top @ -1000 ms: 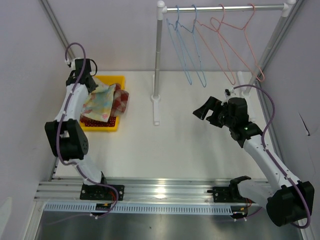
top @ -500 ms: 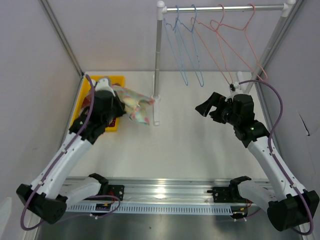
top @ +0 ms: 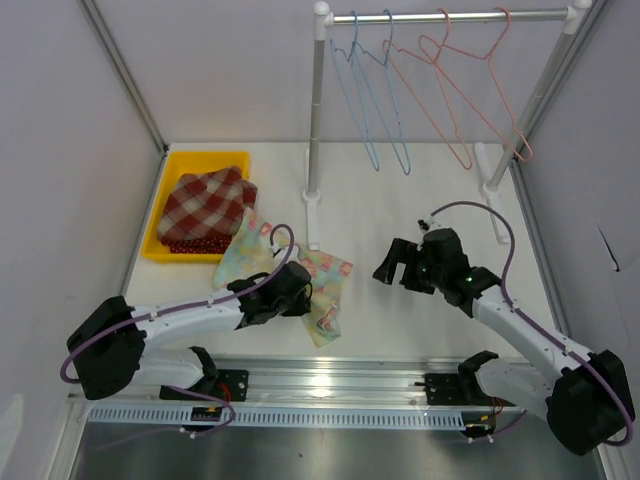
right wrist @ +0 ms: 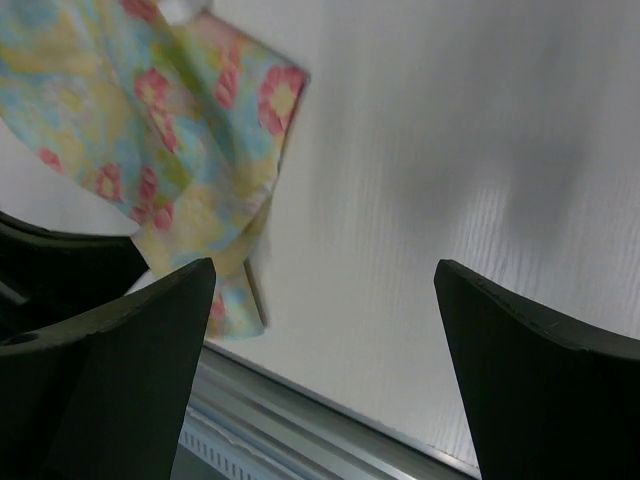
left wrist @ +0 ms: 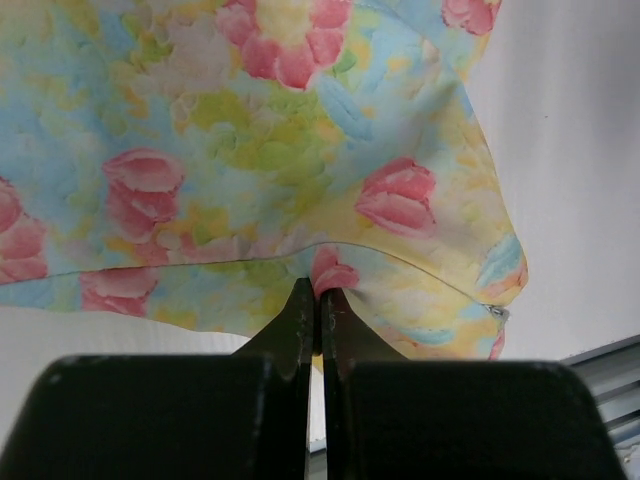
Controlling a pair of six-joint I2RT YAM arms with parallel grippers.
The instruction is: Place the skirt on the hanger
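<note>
Top external view: the floral skirt is spread over the white table near its front edge, just in front of the foot of the rack's left post.
Left wrist view: the skirt has its seamed edge pinched between the fingers of the left gripper, jaws pressed together on the cloth.
Left gripper: low over the table, arm stretched in from the left.
Right gripper: jaws spread wide, holding nothing, right of the skirt and apart from it.
Right wrist view: the skirt shows beyond the left finger.
Hangers: blue hangers and pink hangers on the rail.
Yellow bin: back left, holding a plaid cloth.
</note>
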